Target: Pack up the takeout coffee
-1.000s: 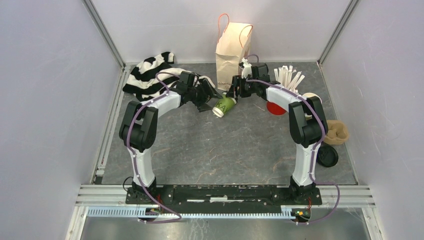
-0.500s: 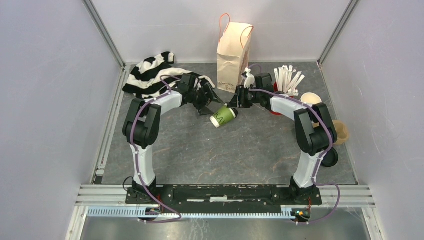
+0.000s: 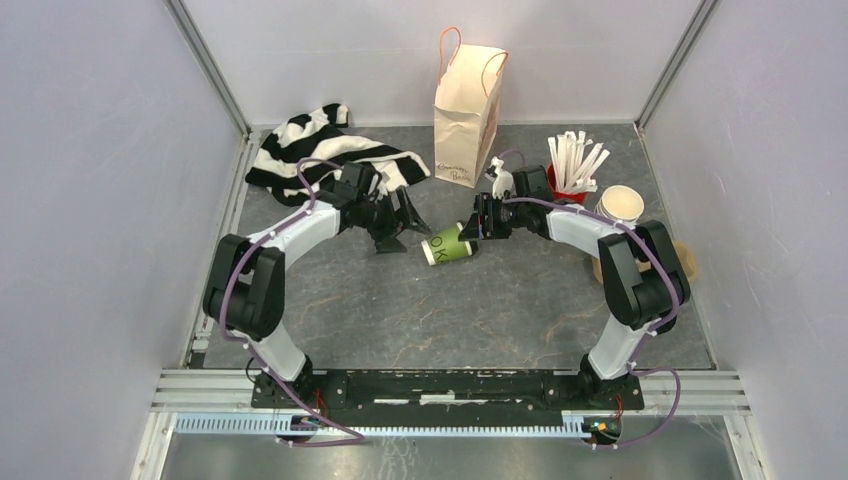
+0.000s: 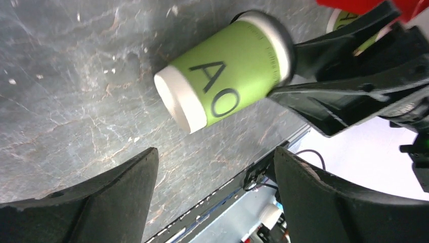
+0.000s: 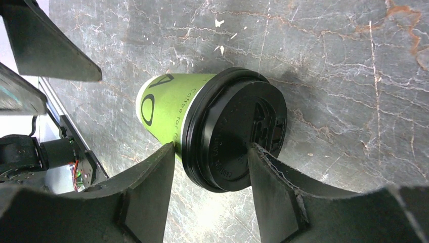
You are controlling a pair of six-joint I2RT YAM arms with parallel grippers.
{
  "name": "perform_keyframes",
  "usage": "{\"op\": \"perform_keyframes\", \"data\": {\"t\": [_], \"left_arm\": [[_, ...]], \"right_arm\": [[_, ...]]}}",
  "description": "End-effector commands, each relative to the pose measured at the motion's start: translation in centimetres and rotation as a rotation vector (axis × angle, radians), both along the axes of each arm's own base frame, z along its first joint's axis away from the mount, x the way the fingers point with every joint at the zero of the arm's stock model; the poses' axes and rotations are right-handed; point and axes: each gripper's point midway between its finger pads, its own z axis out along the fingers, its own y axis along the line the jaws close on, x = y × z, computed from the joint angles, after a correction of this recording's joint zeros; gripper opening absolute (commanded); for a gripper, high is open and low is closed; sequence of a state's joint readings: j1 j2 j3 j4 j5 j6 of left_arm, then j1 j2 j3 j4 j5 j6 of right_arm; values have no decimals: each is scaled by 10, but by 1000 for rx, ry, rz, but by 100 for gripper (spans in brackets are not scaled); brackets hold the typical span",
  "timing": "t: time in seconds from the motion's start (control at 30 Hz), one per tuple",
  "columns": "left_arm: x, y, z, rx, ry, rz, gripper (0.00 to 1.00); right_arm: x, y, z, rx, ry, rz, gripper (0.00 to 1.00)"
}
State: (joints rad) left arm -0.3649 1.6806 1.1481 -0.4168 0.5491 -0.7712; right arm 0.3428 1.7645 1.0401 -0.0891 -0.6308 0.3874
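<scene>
One takeout coffee [image 3: 447, 245], a green paper cup with black letters and a black lid, is held on its side above mid-table. It also shows in the left wrist view [image 4: 227, 76] and the right wrist view [image 5: 162, 109]. My right gripper [image 3: 479, 231] [image 5: 212, 148] is shut on its black lid [image 5: 238, 134], one finger on each side of the rim. My left gripper [image 3: 400, 226] [image 4: 215, 152] is open and empty, just left of the cup's base and apart from it. The second lidded coffee is not in view.
A brown paper bag [image 3: 467, 100] stands upright at the back. A striped cloth [image 3: 310, 150] lies back left. A red cup of white sticks [image 3: 572, 165] and a lidless cup [image 3: 620, 204] stand back right. A brown item [image 3: 690, 262] lies by the right wall.
My right gripper has carried the cup nearer. My left gripper has pulled back nearer and left, away from the cup.
</scene>
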Motion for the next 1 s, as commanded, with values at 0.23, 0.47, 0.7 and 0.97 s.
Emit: {"op": "perform_keyframes", "data": {"t": [0.23, 0.47, 0.7, 0.97], "left_arm": [[-22, -24, -22, -101, 82, -62, 87], [3, -26, -29, -77, 12, -24, 73], [5, -31, -43, -101, 42, -28, 62], [-3, -44, -31, -211, 61, -47, 57]], "right_arm": [[-9, 3, 15, 1, -61, 18, 57], [-6, 8, 19, 5, -65, 24, 56], [-6, 16, 29, 18, -72, 36, 55], [-17, 24, 64, 46, -105, 28, 55]]}}
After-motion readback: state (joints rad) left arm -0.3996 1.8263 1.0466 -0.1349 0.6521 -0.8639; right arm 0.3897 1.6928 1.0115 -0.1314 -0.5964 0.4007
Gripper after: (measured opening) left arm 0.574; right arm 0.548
